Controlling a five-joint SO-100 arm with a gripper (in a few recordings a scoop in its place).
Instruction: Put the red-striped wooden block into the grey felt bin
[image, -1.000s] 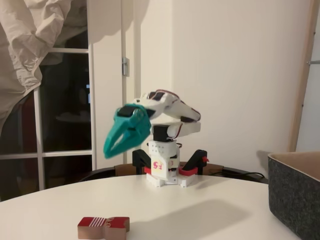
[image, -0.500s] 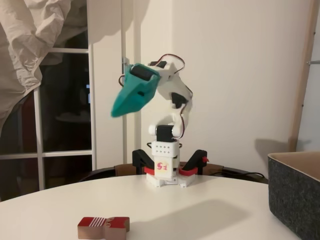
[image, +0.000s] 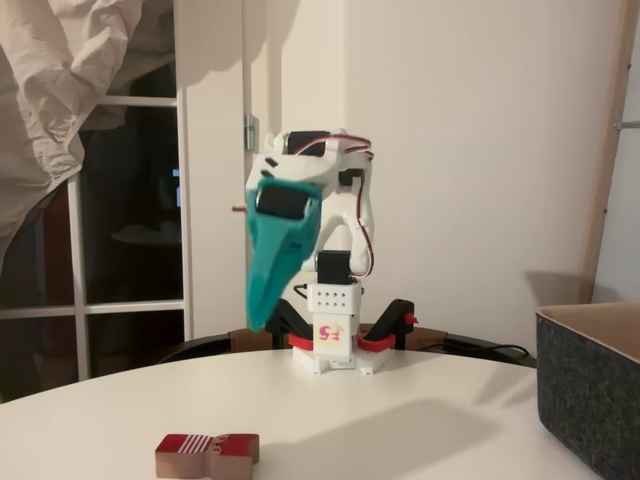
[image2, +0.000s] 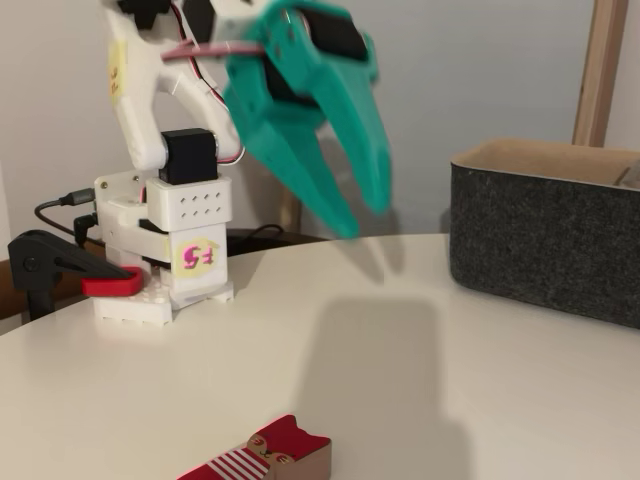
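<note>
Teal tool (image2: 362, 218) parted, holding nothing, raised above the white bench (image: 420, 420), red-striped wooden block (image: 207, 454) lying near, grey felt bin (image2: 540, 230) far right.

Block (image: 207, 454) lies flat on table (image: 400, 420) at near left in a fixed view; in the other fixed view it lies at the near edge (image2: 262, 459), low centre. Bin (image: 590, 385) stands on table at right in both fixed views (image2: 548, 230), well apart from block. Arm base (image: 328, 340) stands at far centre of table, clamps on either side of it; in the other fixed view base is at far left (image2: 165, 250). Gripper (image: 262, 310) hangs in the air, tips down, nearer than base, above table and left of bin; jaws parted (image2: 362, 212); block lies nearer than gripper, not touching it.
</note>
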